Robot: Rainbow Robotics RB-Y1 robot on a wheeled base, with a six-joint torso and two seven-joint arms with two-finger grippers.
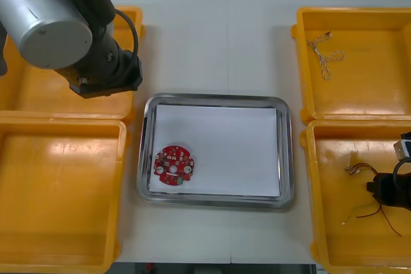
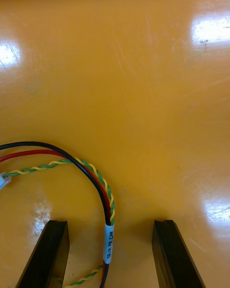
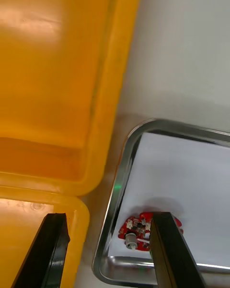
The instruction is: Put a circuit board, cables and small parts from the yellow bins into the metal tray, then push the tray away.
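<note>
**A:** What is the tray like?

**B:** The metal tray (image 1: 216, 98) is a shiny rectangle with rounded corners and a raised rim, flat white inside. It sits mid-surface (image 1: 218, 36), between the bins. The round red circuit board (image 1: 173, 165) lies flat in its near left corner, with a notched edge and small pale fittings on its face.

**A:** And the cables?

**B:** The near right bin (image 1: 313, 190) is smooth, glossy plastic. In it lies a cable bundle (image 2: 103, 197): a black wire, a red wire and a twisted yellow-and-green pair, gathered in a white printed sleeve. The far right bin (image 1: 302, 62) holds a thin, pale twisted cable (image 1: 324, 56).

**A:** Where is the bundle relative to the right hand?

**B:** The right hand (image 2: 110, 223) is low inside the near right bin, released, with its fingers spread wide. The sleeved stretch runs between them and touches neither. The rest curves off past one finger.

**A:** And the left hand?

**B:** The left hand (image 3: 109, 215) is also released and grasps nothing. It points down where the far left bin (image 1: 26, 91), the near left bin (image 1: 58, 190) and the tray's far left corner meet. The board is partly behind one fingertip. The left arm (image 1: 45, 17), a silver cylinder ending in a black wrist, slants across the far left bin.
</note>
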